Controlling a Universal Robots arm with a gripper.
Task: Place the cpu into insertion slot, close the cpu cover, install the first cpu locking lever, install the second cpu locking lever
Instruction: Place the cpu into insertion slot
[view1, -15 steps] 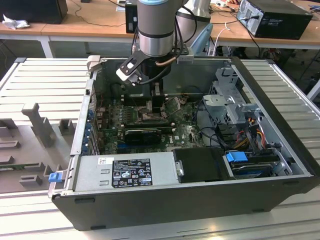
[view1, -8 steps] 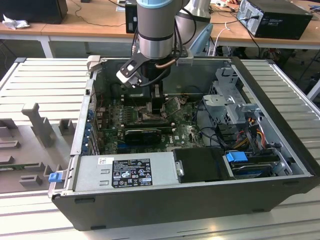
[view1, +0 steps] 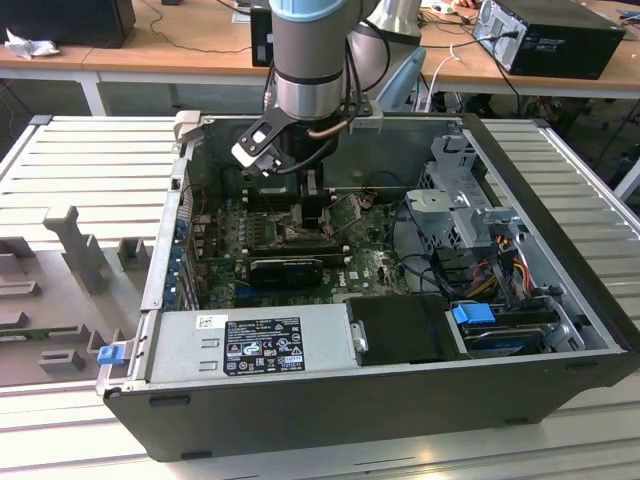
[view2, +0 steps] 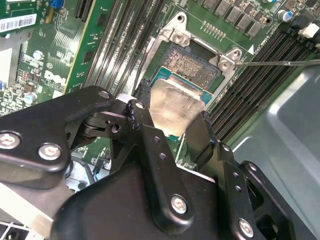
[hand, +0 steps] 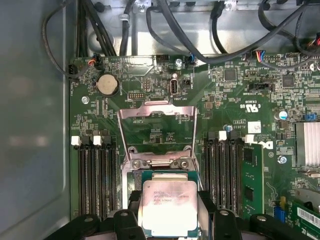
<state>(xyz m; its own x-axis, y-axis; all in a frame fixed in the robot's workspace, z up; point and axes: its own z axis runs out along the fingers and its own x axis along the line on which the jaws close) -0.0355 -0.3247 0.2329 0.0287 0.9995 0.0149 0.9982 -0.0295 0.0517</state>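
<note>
**Tool (hand: 170, 220) clamped on the cpu (hand: 169, 202), over the insertion slot (view2: 192, 62).**
The tool grips the cpu by two opposite edges, one of its fingers (hand: 206, 212) on each side. The insertion slot lies directly beneath the tool, with part of its contact field uncovered past the chip's edge. Just beyond the tool, the cpu cover (hand: 157, 112) stands raised on its hinge, open. All sits on the green board (hand: 235, 100) inside the computer case (view1: 300, 410).
</note>
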